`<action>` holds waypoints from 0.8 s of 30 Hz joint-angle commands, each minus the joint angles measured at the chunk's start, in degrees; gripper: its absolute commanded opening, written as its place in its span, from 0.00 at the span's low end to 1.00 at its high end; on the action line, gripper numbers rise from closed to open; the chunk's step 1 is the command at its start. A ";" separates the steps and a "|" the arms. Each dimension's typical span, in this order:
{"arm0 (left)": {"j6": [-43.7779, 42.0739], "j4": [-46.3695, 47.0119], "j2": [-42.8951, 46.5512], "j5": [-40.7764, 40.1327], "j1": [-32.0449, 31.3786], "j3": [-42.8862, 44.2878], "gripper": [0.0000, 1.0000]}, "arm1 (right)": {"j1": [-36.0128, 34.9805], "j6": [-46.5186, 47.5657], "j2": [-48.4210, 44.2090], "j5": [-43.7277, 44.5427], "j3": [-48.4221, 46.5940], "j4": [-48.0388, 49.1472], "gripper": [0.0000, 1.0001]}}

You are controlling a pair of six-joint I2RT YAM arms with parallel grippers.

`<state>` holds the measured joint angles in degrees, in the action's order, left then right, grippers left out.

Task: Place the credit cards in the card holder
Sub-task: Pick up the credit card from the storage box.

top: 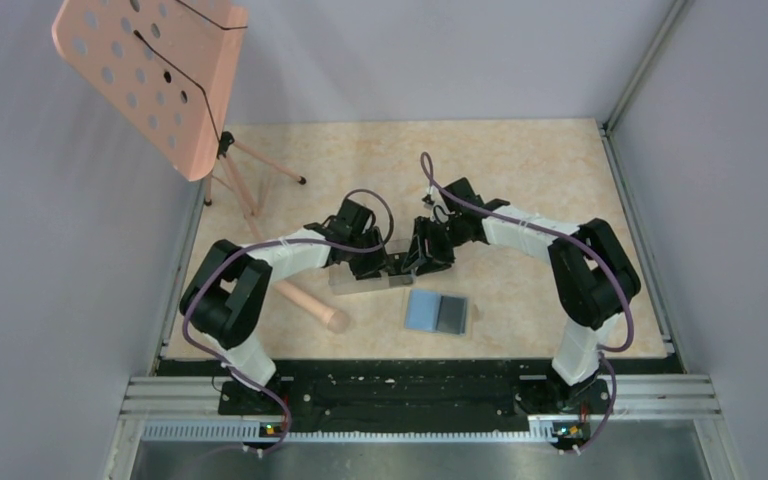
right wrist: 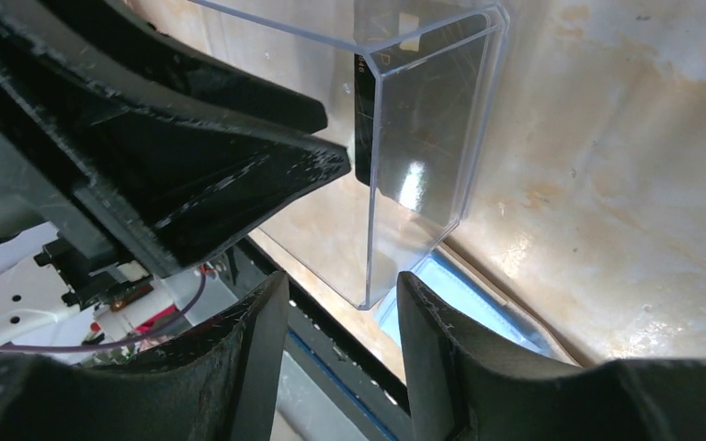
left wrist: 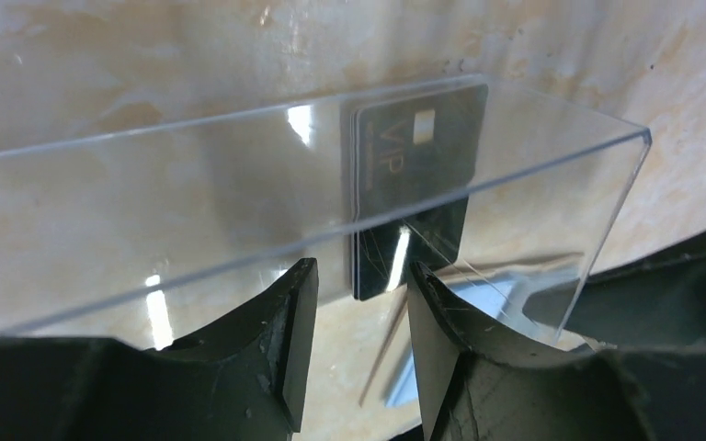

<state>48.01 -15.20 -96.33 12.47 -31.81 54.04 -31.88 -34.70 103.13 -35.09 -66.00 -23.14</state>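
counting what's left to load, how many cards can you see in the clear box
1 for certain: a black VIP card lying flat at one end of the clear box. Its doubled edge hints at another under it, which I cannot confirm.

Setup's boxed in by plain pale grey walls on three sides. The counter is beige with a marbled look. There's a pink perforated music stand on wooden tripod legs at the far left corner, and an aluminium rail along the near edge. Lighting's soft and even.
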 commanded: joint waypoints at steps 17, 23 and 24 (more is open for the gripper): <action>-5.35 -4.44 -5.13 -3.07 -2.52 9.43 0.16 | -0.64 -1.88 -3.70 -3.23 0.63 4.66 0.32; -6.07 -7.59 -2.30 -5.97 -3.84 10.85 0.07 | -0.64 -1.70 -3.75 -3.23 0.84 4.59 0.31; -6.20 -8.05 -1.83 -6.45 -4.02 11.09 0.07 | -0.64 -1.69 -3.81 -3.27 0.92 4.60 0.30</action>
<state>42.70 -22.00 -102.06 6.50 -34.24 62.39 -31.79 -35.88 102.69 -36.49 -65.21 -21.93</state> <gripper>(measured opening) 0.078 0.311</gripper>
